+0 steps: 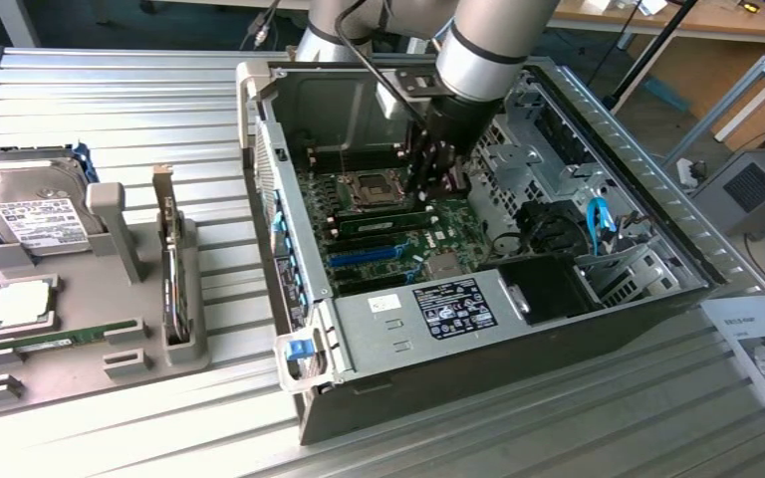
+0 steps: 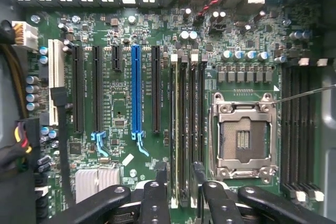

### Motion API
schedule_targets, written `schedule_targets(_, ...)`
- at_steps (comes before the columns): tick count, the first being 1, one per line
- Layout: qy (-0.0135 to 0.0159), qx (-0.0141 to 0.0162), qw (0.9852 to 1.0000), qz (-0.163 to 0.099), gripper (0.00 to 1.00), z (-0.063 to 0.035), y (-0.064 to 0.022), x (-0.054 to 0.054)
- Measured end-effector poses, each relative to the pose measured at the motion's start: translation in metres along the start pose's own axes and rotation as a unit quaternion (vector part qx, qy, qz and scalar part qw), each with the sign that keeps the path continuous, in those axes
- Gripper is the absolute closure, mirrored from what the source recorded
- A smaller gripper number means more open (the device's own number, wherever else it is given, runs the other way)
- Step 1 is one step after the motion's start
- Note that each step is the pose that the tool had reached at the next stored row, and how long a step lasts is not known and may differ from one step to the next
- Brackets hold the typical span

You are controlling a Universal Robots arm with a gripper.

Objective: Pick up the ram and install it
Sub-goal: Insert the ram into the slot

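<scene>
End effector (image 2: pixel 179 184) open, fingers (image 2: pixel 156 203) straddling the ram (image 2: pixel 181 119) standing in its slot beside the CPU socket (image 2: pixel 242 137), so probably seat-and-release stage; backing off calls for a straight lift, no snagging; second stick (image 1: pixel 57 340) on tray (image 1: pixel 143 351).

"How would one describe the robot's arm (image 1: pixel 482 45)?"

"It is built of smooth, silver-grey, round tube sections. A thin black cable (image 1: pixel 370 65) loops beside them, just above the gripper (image 1: pixel 433 171)."

"And the gripper itself?"

"It is matte black and blocky. Its fingers (image 2: pixel 155 203) are flat black bars, flanked by rounded outer links (image 2: pixel 94 205). A small silver screw (image 2: pixel 119 189) sits at each joint."
</scene>
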State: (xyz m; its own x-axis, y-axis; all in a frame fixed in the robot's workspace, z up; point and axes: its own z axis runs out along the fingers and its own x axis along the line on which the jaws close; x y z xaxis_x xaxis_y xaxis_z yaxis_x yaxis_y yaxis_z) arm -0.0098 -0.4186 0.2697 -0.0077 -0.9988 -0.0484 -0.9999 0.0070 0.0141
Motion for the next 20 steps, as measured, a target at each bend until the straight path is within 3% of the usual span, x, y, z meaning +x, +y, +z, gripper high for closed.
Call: schedule_targets(20, -0.0001, 0.0019, 1.0000, 0.000, 0.68, -0.0511, 0.0009, -0.002)
